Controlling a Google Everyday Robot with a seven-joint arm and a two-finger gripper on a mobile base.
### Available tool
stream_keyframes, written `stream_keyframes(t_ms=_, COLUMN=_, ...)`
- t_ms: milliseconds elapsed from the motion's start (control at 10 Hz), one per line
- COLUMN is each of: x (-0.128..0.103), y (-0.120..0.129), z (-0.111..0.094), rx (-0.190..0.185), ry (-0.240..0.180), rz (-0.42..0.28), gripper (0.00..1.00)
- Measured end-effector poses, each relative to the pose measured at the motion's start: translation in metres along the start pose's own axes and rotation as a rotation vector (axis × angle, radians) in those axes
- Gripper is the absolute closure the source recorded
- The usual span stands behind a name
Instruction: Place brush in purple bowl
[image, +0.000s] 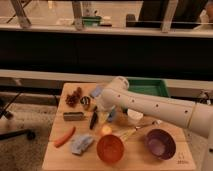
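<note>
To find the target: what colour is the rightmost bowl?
Purple bowl, camera view; gripper beside brush.

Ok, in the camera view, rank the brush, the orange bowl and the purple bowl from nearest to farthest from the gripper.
1. Brush, right beside the gripper, mid-table.
2. Orange bowl, front centre.
3. Purple bowl, front corner, farthest.

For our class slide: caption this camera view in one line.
Gripper hovers over the table beside the black brush; purple bowl stands apart.
</note>
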Motion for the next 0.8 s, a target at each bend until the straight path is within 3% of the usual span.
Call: stream_keyframes(t_ms=800, x=0.013, y=-0.031, z=0.040, rx=-0.020, ry=0.064, rz=-0.048, gripper=0.20)
